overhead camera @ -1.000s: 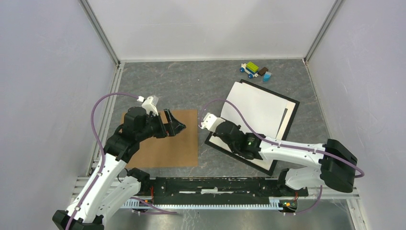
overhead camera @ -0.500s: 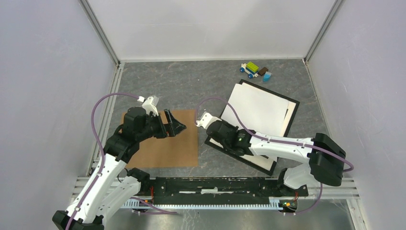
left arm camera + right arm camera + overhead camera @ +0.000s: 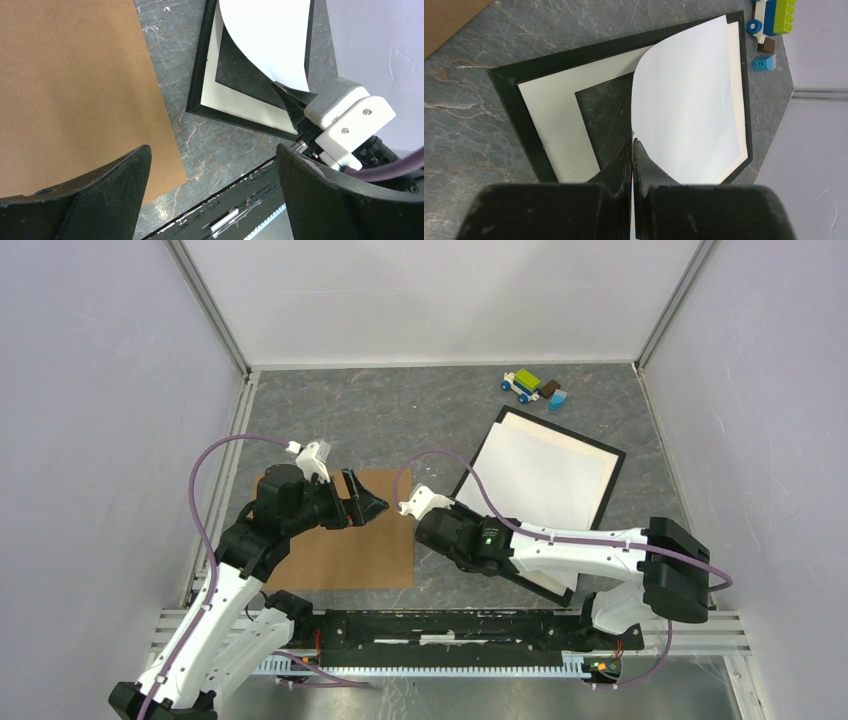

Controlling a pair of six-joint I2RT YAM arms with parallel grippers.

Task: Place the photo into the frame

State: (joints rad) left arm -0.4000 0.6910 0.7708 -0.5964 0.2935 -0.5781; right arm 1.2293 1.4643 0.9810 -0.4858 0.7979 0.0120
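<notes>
Photo (image 3: 689, 100) lies white side up over the frame (image 3: 509, 80), its far left corner lying over the black border and its near corner curled up off the pale mat (image 3: 559, 125), pinched between the closed fingers of the right gripper (image 3: 632, 142). The step in hand looks like laying that raised corner flat. Doing it well probably means lowering the corner slowly toward the frame's near inner edge with the sheet square to the border, so that it drops into the recess rather than riding over the rim. Letting go only once the corner lies against the mat should stop the curl springing the sheet askew. The left gripper (image 3: 212, 150) hangs with its jaws wide apart above the brown backing board (image 3: 75, 75), holding nothing, apart from the frame.
</notes>
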